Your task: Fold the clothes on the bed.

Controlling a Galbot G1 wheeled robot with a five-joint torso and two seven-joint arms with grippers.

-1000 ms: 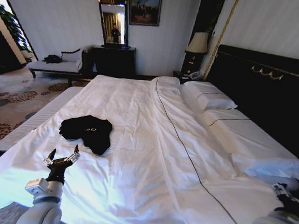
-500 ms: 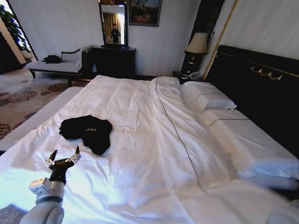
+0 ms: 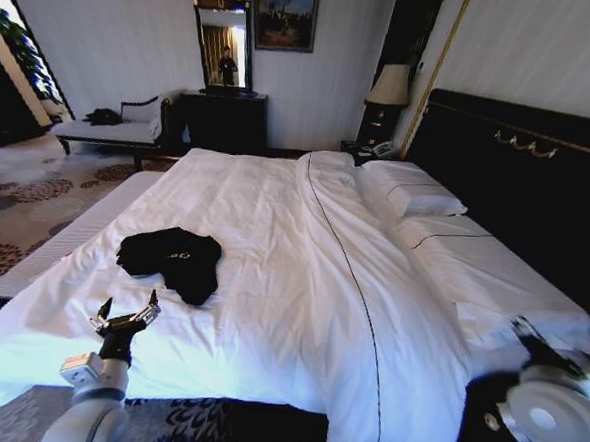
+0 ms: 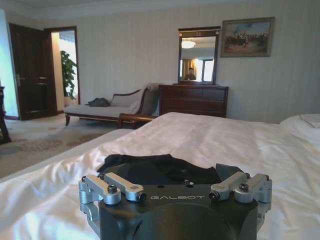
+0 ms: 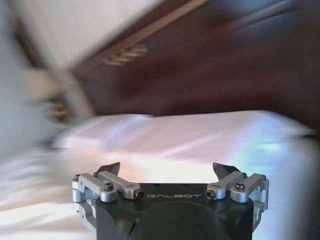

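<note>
T-shirt (image 3: 170, 260) — on bed (image 3: 299, 311) | just beyond left gripper (image 3: 126, 311) — jaws spread

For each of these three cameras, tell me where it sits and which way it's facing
Head view: on the robot's head, looking down across the bed; left gripper open short of the T-shirt.
Left wrist view: behind the left gripper, facing T-shirt, chaise and dresser.
Right wrist view: behind the open right gripper, facing the headboard.
Shared: T-shirt, chaise, dresser.

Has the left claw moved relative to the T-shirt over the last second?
No. The open left claw sits just short of the black T-shirt on the bed, gap unchanged.
</note>
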